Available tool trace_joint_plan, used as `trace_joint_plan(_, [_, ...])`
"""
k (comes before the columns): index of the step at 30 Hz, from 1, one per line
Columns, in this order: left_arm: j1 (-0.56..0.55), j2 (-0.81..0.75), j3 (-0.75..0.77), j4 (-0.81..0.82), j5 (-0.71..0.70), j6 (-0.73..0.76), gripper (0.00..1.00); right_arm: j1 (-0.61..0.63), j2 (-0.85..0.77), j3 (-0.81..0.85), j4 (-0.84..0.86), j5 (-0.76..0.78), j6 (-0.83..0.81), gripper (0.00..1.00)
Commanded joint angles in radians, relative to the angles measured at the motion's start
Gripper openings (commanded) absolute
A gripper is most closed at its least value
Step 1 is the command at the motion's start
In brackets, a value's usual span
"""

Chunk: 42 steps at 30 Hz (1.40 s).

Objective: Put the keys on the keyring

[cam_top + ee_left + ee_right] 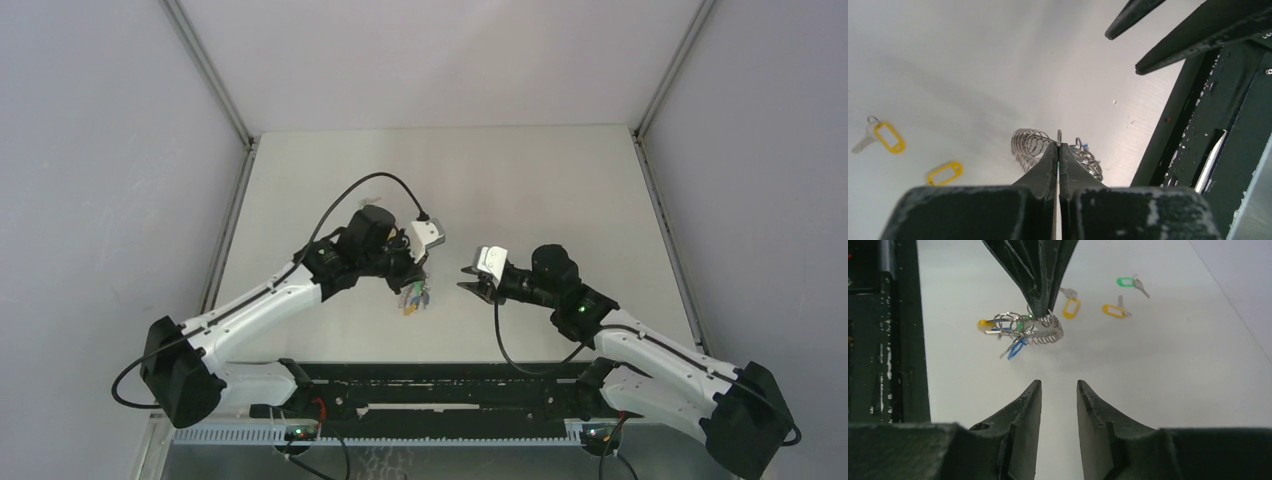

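Over the table (pixel 550 180), the left gripper (pixel 1058 147) is clamping its jaws tight on the keyring (pixel 1034 331), which is hanging from them; the right gripper (pixel 1058 390) is facing it, jaws parted, holding nothing; three keys are lying beyond: one green-tagged key (pixel 1124 282), two yellow-tagged keys (pixel 1071 307) (pixel 1113 310).

White-shelled arms (pixel 260 305), black joints and cables; fingers (pixel 1020 412) seemingly scuffed.

Shiny metal keyring (pixel 1042 331); glossy plastic tags (pixel 1071 307) on keys (pixel 1140 288); matt table (pixel 1173 365).
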Motion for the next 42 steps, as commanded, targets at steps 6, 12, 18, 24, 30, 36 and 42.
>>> trace_joint_plan(6, [-0.055, 0.052, 0.056, -0.005, -0.012, -0.001, 0.00, -0.013, 0.061, -0.042, 0.274, -0.211, 0.061, 0.32])
trace_joint_plan(12, [-0.070, 0.064, 0.040, 0.016, -0.012, 0.051, 0.00, -0.027, 0.089, -0.042, 0.255, -0.209, 0.059, 0.31])
trace_joint_plan(18, [-0.091, 0.024, -0.047, 0.101, -0.019, 0.079, 0.00, -0.057, 0.110, -0.042, 0.227, -0.154, 0.102, 0.28])
trace_joint_plan(24, [-0.101, 0.079, -0.111, 0.273, -0.059, 0.013, 0.00, -0.062, 0.136, -0.042, 0.206, -0.019, 0.202, 0.28])
trace_joint_plan(30, [-0.123, 0.237, -0.061, 0.343, -0.120, -0.015, 0.00, -0.080, 0.092, -0.054, 0.137, 0.159, 0.291, 0.31])
trace_joint_plan(36, [-0.182, 0.350, -0.059, 0.373, -0.210, -0.011, 0.00, -0.119, 0.041, -0.092, 0.125, 0.231, 0.396, 0.33])
trace_joint_plan(42, [-0.213, 0.351, -0.109, 0.390, -0.266, -0.004, 0.04, -0.135, 0.044, -0.093, 0.087, 0.237, 0.462, 0.33])
